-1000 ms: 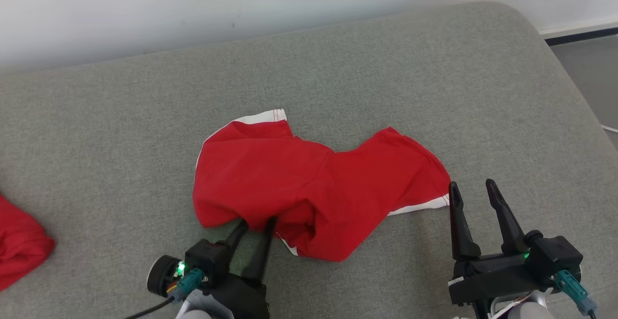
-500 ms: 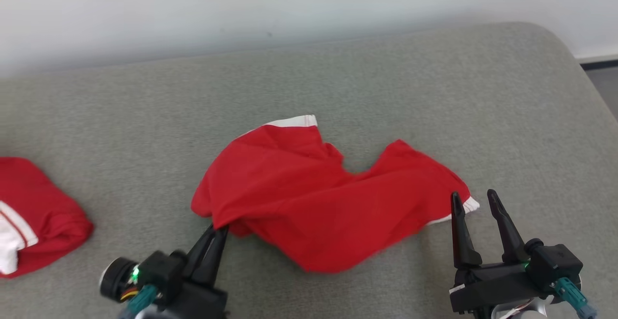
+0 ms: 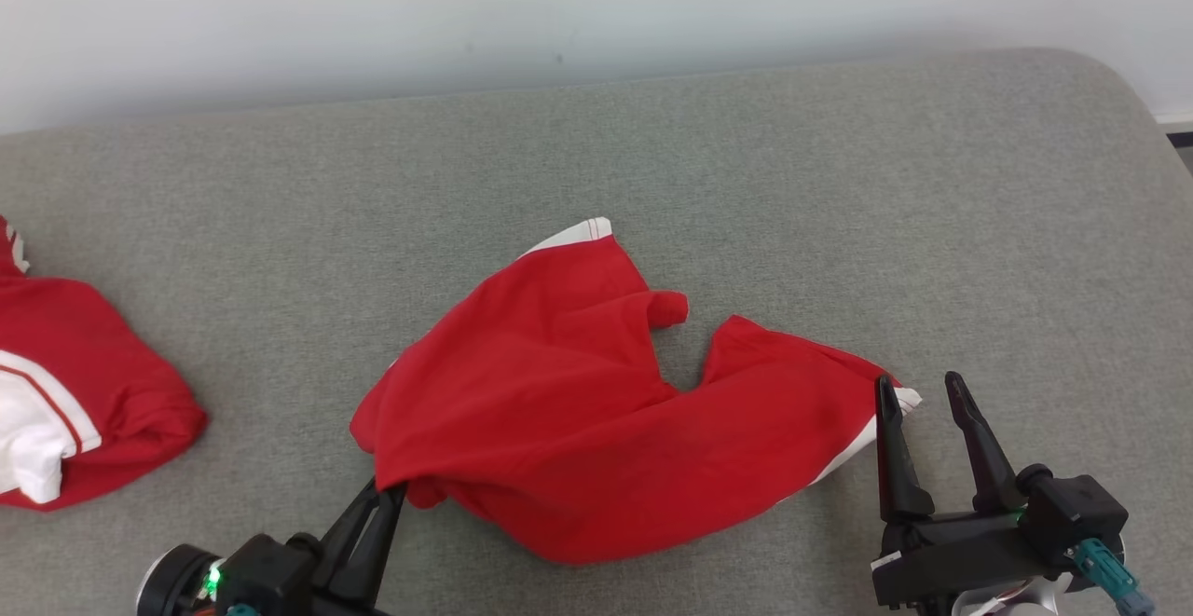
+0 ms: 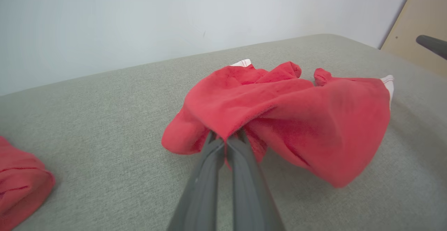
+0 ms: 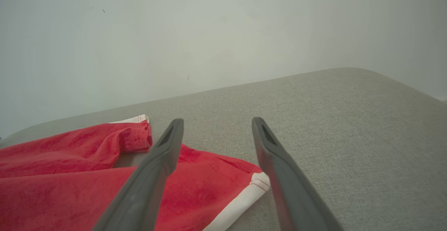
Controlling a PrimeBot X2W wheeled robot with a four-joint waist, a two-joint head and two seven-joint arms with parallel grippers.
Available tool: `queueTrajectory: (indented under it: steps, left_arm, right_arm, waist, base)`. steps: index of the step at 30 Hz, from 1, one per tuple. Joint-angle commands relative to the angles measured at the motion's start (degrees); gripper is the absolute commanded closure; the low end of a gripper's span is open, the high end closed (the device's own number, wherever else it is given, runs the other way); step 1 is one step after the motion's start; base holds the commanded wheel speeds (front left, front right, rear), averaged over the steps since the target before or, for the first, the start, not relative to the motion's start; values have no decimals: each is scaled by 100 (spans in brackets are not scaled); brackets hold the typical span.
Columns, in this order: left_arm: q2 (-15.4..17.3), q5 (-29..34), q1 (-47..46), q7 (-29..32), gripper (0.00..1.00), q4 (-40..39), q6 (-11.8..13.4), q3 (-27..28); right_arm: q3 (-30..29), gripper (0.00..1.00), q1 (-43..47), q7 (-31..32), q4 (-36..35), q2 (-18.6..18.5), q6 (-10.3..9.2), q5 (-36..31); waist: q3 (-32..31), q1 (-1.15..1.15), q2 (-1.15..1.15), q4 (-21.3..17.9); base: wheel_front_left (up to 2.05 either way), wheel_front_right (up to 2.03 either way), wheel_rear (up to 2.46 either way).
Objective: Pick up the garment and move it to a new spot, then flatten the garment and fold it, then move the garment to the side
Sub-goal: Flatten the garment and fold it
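The garment [image 3: 596, 402] is a red piece with white trim, crumpled on the grey cushion [image 3: 839, 178] in the middle of the head view. My left gripper [image 3: 390, 491] is shut on the garment's near left edge and holds that edge raised, so the cloth drapes from the fingertips [image 4: 214, 141] in the left wrist view, where the garment [image 4: 297, 108] hangs to the right. My right gripper [image 3: 918, 390] stands open at the garment's right end, its fingers [image 5: 167, 147] above the white-edged corner [image 5: 244, 197] without touching it.
A second red and white garment [image 3: 75, 411] lies bunched at the cushion's left edge, also seen as a red bundle [image 4: 21, 185] in the left wrist view. A white wall [image 3: 559, 1] runs behind the cushion. The cushion's rounded right corner [image 3: 1118, 94] drops to the floor.
My left gripper has shut on the garment's near edge and pulled it left and toward me, lifting the cloth. The head camera has turned left, bringing the second garment further into view.
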Motion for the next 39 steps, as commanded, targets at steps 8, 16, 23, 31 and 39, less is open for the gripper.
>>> queueTrajectory:
  steps: [8,16,23,31,39]
  left_arm:
    - [-85,139,-822,-29,100,233,-98,-203]
    - [-103,132,-2157,59,100,1047,-223,-574]
    - [-239,-189,-3246,-46,100,2221,-255,-1114]
    - [-561,-832,-4246,-397,100,3728,-249,-1814]
    - [-856,-1027,-4632,-695,0,4548,-250,-2162]
  right_arm:
    - [39,0,-155,-2,89,-15,-14,33]
    - [28,0,-284,-2,199,25,-13,5]
    - [-15,0,-402,-3,303,70,-13,-27]
    - [-41,0,-492,-2,441,105,-13,-97]
    - [-47,0,-523,-2,557,116,-13,-125]
  waist:
    - [156,0,0,-277]
    - [418,0,0,-644]
    - [690,0,0,-892]
    - [777,0,0,-968]
    - [694,0,0,-829]
  base:
    - [0,0,0]
    - [0,0,0]
    - [0,0,0]
    - [0,0,0]
    - [0,0,0]
